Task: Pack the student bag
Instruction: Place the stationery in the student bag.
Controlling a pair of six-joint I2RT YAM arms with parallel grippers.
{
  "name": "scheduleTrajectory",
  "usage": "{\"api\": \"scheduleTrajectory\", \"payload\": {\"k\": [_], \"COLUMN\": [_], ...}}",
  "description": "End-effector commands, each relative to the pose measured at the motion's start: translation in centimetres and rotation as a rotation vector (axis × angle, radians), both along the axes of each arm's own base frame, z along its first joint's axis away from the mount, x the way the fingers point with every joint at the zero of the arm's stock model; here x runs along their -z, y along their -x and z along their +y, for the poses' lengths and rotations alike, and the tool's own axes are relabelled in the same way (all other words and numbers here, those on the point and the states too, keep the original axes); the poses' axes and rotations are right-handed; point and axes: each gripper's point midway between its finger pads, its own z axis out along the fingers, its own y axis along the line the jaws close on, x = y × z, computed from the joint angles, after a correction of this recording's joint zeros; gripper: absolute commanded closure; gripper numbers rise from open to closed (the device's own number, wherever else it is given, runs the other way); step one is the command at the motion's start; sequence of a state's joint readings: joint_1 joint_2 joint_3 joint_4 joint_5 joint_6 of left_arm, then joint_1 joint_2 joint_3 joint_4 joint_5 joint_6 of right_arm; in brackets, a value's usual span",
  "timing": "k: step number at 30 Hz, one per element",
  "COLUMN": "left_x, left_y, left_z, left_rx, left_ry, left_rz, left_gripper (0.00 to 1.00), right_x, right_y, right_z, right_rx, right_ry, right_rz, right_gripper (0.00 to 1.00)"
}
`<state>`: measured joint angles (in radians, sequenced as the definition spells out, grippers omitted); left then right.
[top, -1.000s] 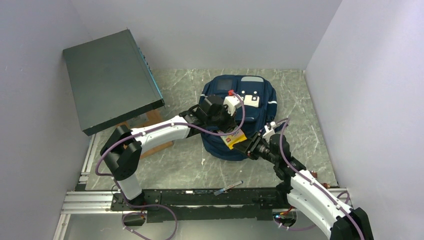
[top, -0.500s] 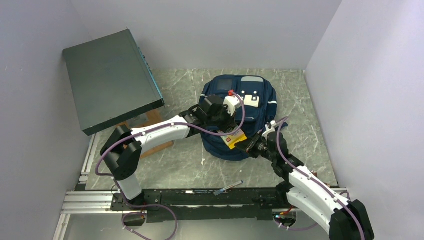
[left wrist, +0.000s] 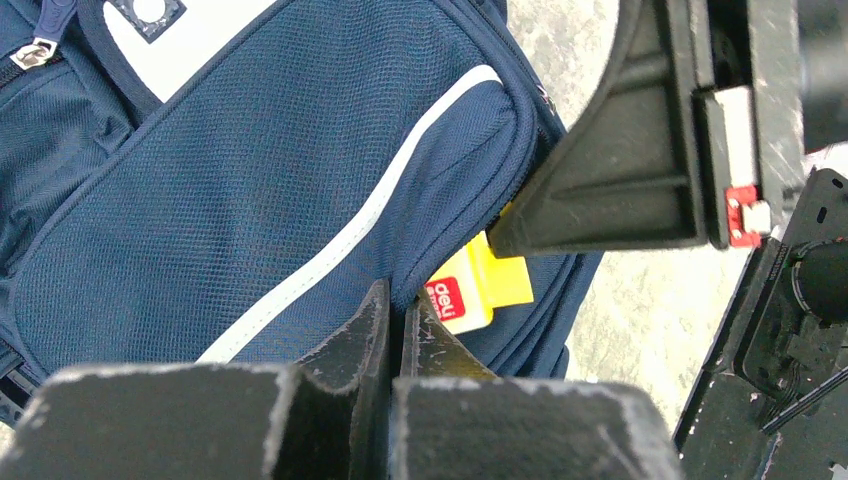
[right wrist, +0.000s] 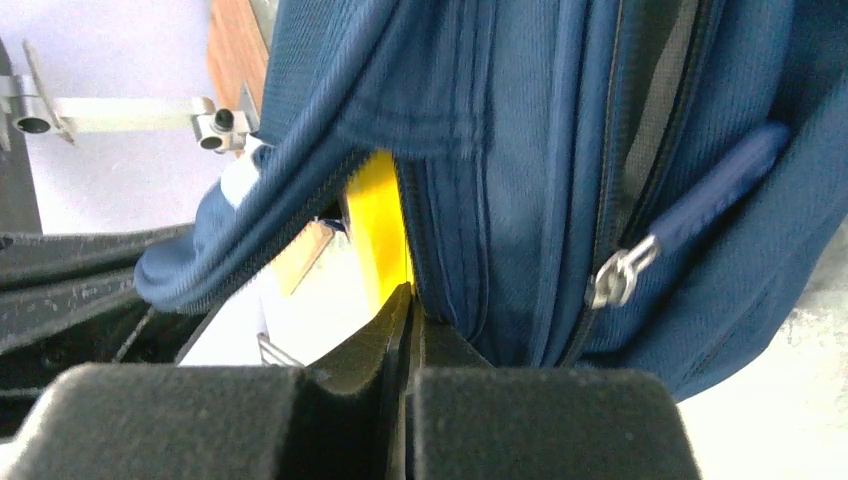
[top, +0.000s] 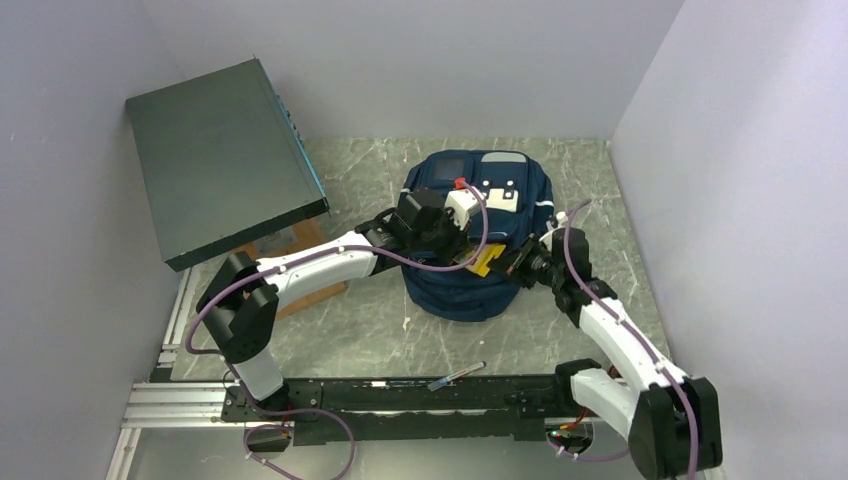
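The navy student bag (top: 450,292) lies flat in the middle of the table, and it fills the left wrist view (left wrist: 250,190) and the right wrist view (right wrist: 520,150). My left gripper (top: 460,257) is shut on the edge of the bag's opening flap (left wrist: 395,300) and holds it up. A yellow pack (top: 485,263) with a red "deli" label (left wrist: 470,292) sits partly inside the opening. My right gripper (top: 508,264) is shut on the pack's outer edge (right wrist: 405,300). The pack shows edge-on in the right wrist view (right wrist: 380,225).
A big dark grey-green flat box (top: 215,160) rests tilted on a wooden stand (top: 305,238) at the back left. A pen (top: 457,376) lies on the near rail. A zipper pull (right wrist: 615,277) hangs on the bag's side. Walls close in left, back and right.
My right gripper has moved up and away from me with the yellow pack, pushing it deeper under the bag's flap. Less of the pack shows now. The left gripper has stayed put.
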<state>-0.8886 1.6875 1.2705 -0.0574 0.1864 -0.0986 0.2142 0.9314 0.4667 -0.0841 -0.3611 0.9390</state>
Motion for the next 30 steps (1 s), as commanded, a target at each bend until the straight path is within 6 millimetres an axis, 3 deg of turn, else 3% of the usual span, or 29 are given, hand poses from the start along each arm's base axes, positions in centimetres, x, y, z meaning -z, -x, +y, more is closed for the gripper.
{"api": "scheduleTrajectory", "payload": {"k": [1,4,10,18,23,26,30], "left_x": [-5.3,-5.2,-4.2,-2.7,-0.9,-0.1,0.4], "left_y": [1.9,1.9,1.9,2.2,1.8,1.6,1.2], "left_z": [-0.9,-1.0,-1.0,-2.8,-3.2,-2.9,-2.8], "left_rx": [0.057,0.059,0.040,0.065,0.054,0.043,0.034], "left_ry": [0.137,0.138,0.135,0.181,0.178,0.188,0.180], "left_rz": [-0.018,-0.012,0.016,0.109,0.185,0.225,0.251], "left_gripper": [1.00,1.00,1.00,1.00,1.00,1.00,1.00], "right_x": [-2.3,-2.7,-2.9,-3.5,-3.1,-2.0,-2.3], "right_y": [-2.3,-3.5,-6.3,-8.2,-8.5,-7.6,-5.0], "right_z": [-0.2,-0.5,-3.8,-4.8,-5.0,-5.2,-5.5], "right_rx": [-0.121,-0.135,0.021,0.136,0.142,0.082,0.027], "right_ry": [0.022,0.023,0.122,0.090,0.109,0.191,0.270], "right_rz": [-0.069,-0.075,-0.143,-0.218,-0.206,-0.148,-0.125], "right_gripper": [1.00,1.00,1.00,1.00,0.96,0.84,0.71]}}
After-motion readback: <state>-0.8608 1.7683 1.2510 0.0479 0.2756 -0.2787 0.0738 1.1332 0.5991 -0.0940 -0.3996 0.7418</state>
